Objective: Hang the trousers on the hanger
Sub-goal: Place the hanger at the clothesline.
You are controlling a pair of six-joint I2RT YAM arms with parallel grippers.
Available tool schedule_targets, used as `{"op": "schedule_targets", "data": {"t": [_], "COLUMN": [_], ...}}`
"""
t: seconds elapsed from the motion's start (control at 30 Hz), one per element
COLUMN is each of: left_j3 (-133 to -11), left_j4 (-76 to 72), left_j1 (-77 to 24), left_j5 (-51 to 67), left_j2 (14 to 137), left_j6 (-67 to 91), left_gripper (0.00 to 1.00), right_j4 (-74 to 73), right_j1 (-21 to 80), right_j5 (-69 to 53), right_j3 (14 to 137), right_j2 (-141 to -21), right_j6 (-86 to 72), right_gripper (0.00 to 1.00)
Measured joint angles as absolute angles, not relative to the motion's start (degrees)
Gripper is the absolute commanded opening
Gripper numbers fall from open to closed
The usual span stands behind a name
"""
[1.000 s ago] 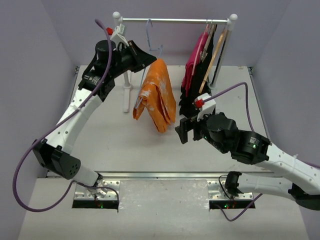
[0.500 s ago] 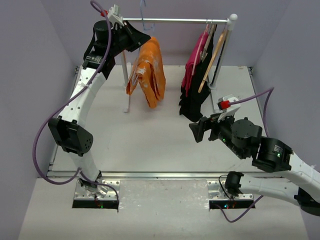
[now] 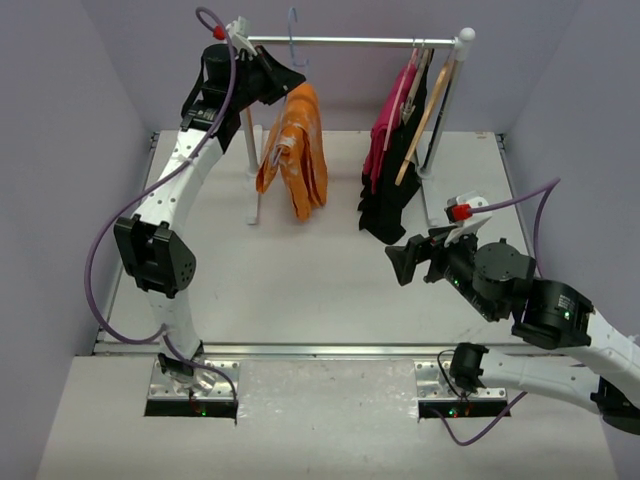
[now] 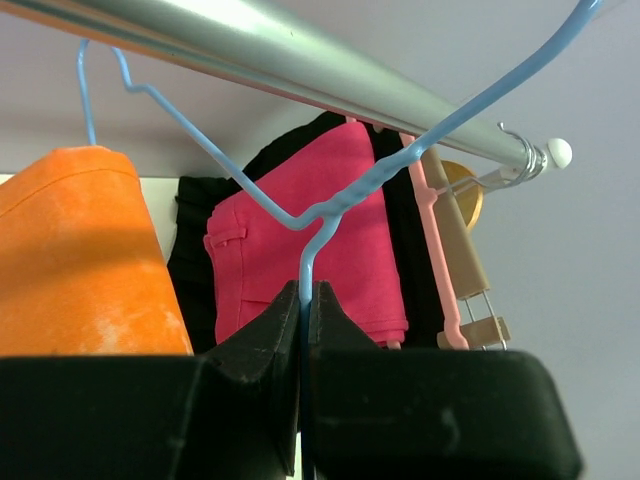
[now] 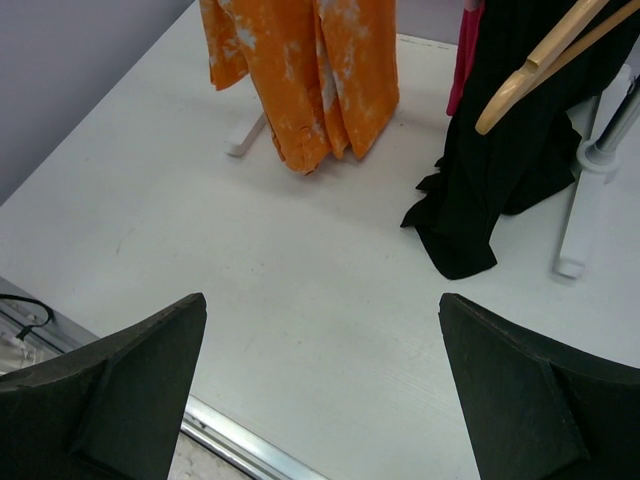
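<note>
The orange trousers (image 3: 297, 150) with white blotches hang folded over the pale blue wire hanger (image 3: 293, 35) at the left part of the clothes rail (image 3: 350, 42). My left gripper (image 3: 283, 82) is up at the rail and shut on the hanger's wire. In the left wrist view the jaws (image 4: 303, 292) pinch the wire below the hanger's twisted neck (image 4: 345, 205), and the trousers (image 4: 70, 260) hang at the left. The hook runs up across the rail (image 4: 300, 55); its top is out of view. My right gripper (image 3: 402, 262) is open and empty over the table (image 5: 322, 330), and the trousers (image 5: 300, 70) show beyond it.
A pink garment (image 3: 385, 125) on a pink hanger, a tan wooden hanger (image 3: 425, 115) and a black garment (image 3: 388, 205) hang at the rail's right end. The black cloth (image 5: 500, 170) reaches the table. The rail's white feet (image 5: 245, 135) stand on the table.
</note>
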State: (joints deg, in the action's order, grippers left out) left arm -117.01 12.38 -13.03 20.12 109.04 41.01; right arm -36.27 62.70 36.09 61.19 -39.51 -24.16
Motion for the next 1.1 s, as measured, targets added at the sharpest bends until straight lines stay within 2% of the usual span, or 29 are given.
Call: {"op": "schedule_targets", "data": {"t": [0.43, 0.73, 1.0, 1.07, 1.1], "left_j3": [-116.46, -106.44, -104.61, -102.12, -100.28], "left_j4": [7.09, -1.82, -4.15, -5.56, -6.52], "left_j1": [-11.81, -11.56, -11.53, -11.53, -11.53], "left_j5": [20.15, 20.27, 20.07, 19.73, 19.50], "left_j2": [112.64, 112.11, 111.27, 110.13, 109.17], "left_j6": [42.34, 43.20, 44.06, 44.05, 44.09], "left_gripper": [0.00, 0.00, 0.01, 0.11, 0.23], "right_j4": [-36.43, -36.50, -36.35, -36.09, -36.06], "right_j1": [62.70, 62.70, 62.70, 62.70, 62.70], "right_j5": [37.27, 37.34, 37.31, 37.26, 37.26], "right_j3": [59.68, 58.83, 58.62, 58.24, 58.10], "right_j2": [-38.93, -39.04, -39.59, -39.66, -39.75], "right_j6": [-22.33, -22.06, -22.04, -22.04, -22.04], "right_gripper": [0.98, 0.98, 0.98, 0.98, 0.98]}}
